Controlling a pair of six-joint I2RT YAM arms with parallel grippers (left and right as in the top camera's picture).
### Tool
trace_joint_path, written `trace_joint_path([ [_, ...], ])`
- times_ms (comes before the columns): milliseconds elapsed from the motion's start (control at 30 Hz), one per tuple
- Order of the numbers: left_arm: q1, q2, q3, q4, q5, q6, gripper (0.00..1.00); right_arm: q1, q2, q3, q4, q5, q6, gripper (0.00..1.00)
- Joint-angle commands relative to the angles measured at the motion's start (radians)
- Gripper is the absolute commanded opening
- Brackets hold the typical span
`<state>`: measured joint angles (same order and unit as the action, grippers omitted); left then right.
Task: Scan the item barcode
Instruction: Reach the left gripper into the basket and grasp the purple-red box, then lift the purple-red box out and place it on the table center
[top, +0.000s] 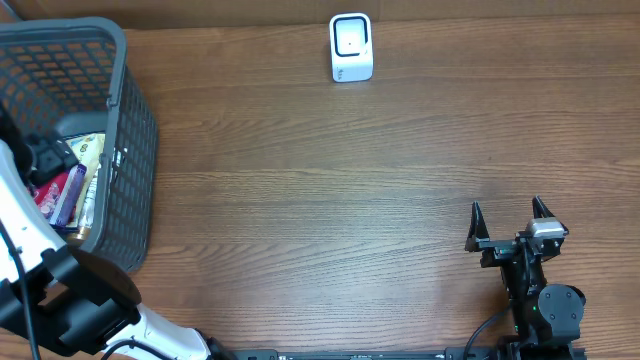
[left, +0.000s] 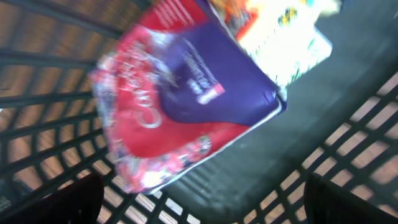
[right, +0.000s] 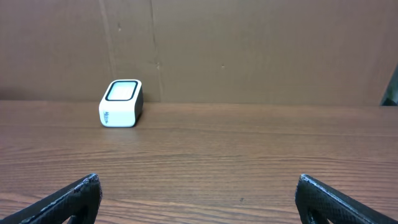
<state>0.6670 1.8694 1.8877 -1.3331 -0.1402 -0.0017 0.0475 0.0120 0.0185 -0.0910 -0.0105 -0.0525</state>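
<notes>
Dark fingertips (left: 68, 199) of the left pincer (left: 199, 208) are seen at the bottom corners of the left wrist view, spread wide with nothing pinched between them, above a red-and-purple packet (left: 180, 106) that lies on the floor of the grey mesh basket (top: 135, 130) at the left end of the bench (top: 320, 200). That packet is judged to be the item to be scanned, and a yellow-and-white packet (left: 280, 37) is pressed against one end of it, so both could be caught in one closure, or the neighbour could be dragged up and dropped. The film looks glossy and puffy, so a pinch taken on the flat face could be squeezed off during the lift. The view is blurred and the gap to the packet cannot be told; by a misjudged descent a fingertip could be jammed in the basket's lattice or the basket shoved along the bench. No barcode can be made out on the upward face; if it is printed underneath, the wrong side could be turned to the white scanner (top: 351, 47) and no read would be obtained. The scanner stands well apart from the basket, at the bench's far edge, so a long carry is called for, over which a weak grip could be lost. The right pincer (top: 507, 210) is held spread and empty near the right end, facing the scanner, and nothing could be caught by it from there.
</notes>
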Motion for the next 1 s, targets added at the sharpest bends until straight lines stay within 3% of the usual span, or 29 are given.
trace_joint_path([
  [0,-0.007,0.014,-0.103,0.05,0.01,0.12,0.94,-0.004,-0.009,-0.01,0.007,0.01,-0.001,1.0],
  [267,-0.005,0.016,-0.225,0.232,-0.056,0.163,0.98,-0.004,-0.009,-0.01,0.007,0.01,-0.001,1.0],
  [433,-0.004,0.016,-0.307,0.312,-0.073,0.19,0.89,-0.004,-0.009,-0.01,0.006,0.01,-0.001,1.0],
  [467,-0.004,0.016,-0.319,0.319,-0.074,0.19,0.82,-0.004,-0.009,-0.01,0.006,0.01,-0.001,1.0],
  [533,-0.003,0.016,-0.336,0.328,-0.076,0.19,0.57,-0.004,-0.009,-0.01,0.006,0.01,-0.001,1.0],
  [667,0.0,0.015,-0.335,0.347,-0.081,0.189,0.34,-0.004,-0.009,-0.01,0.007,0.01,-0.001,1.0],
  [767,0.0,0.014,-0.299,0.342,-0.081,0.159,0.04,-0.004,-0.009,-0.01,0.006,0.01,-0.001,1.0],
  [967,0.0,0.013,-0.097,0.23,-0.077,0.02,0.04,-0.004,-0.009,-0.01,0.006,0.01,-0.001,1.0],
])
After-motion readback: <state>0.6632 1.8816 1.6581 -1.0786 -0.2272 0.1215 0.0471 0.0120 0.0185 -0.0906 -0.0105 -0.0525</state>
